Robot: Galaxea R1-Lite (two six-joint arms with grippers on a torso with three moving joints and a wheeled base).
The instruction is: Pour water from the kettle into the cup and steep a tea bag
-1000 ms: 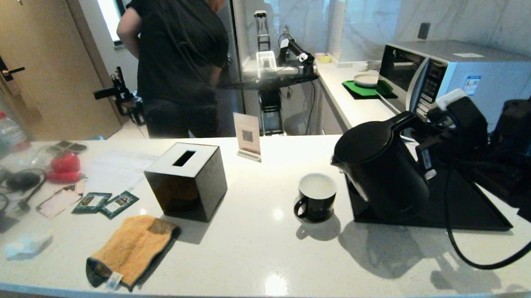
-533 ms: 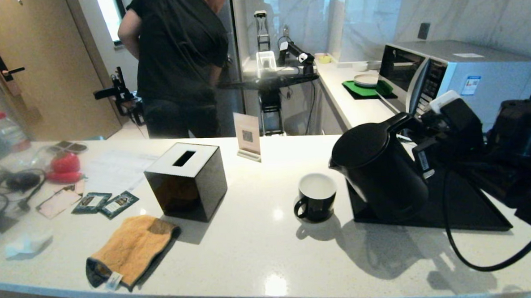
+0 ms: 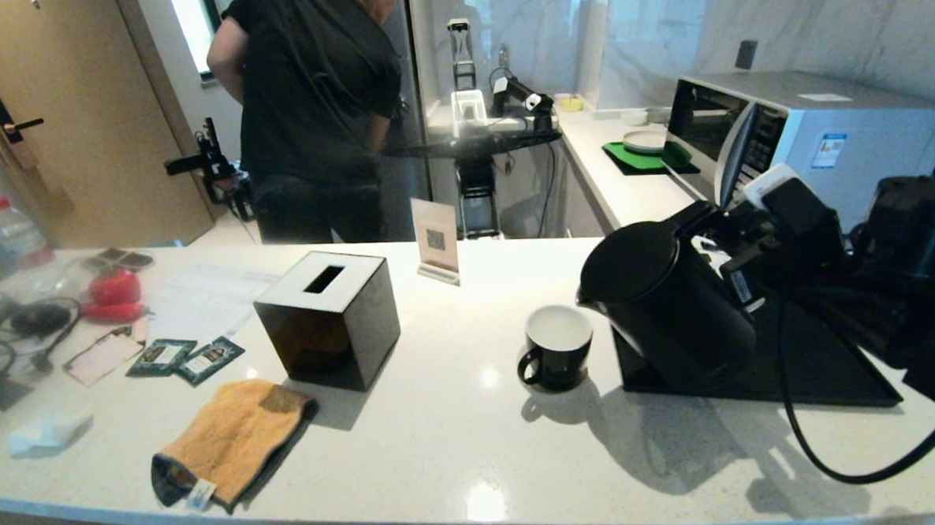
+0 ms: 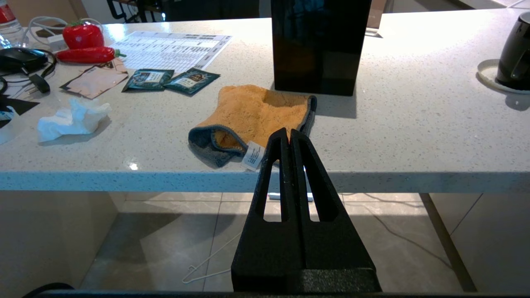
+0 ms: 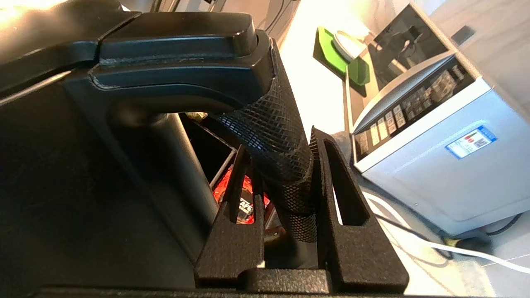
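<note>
The tall black kettle (image 3: 667, 305) hangs tilted over the black tray (image 3: 827, 369), its spout leaning towards the cup (image 3: 558, 345) just to its left. My right gripper (image 5: 279, 140) is shut on the kettle's knurled loop handle (image 5: 277, 136); in the head view it sits at the handle (image 3: 723, 239). The glossy black cup stands upright on the counter with its white inside showing, and it also appears far off in the left wrist view (image 4: 513, 54). No stream of water shows. Two tea bags in dark green packets are in view on the left. My left gripper (image 4: 288, 133) is shut and empty, parked just off the counter's front edge, higher than its top.
A black tissue box (image 3: 328, 316), an orange cloth (image 3: 230, 438), two dark green packets (image 3: 184, 358), a pale packet (image 3: 105, 356) and red toy peppers (image 3: 114, 294) lie on the left. A microwave (image 3: 809, 129) stands behind the kettle. A person (image 3: 311, 104) stands beyond the counter.
The kettle has tipped further towards the cup and shifted slightly left with my right gripper. The cup and the left arm have not moved.
</note>
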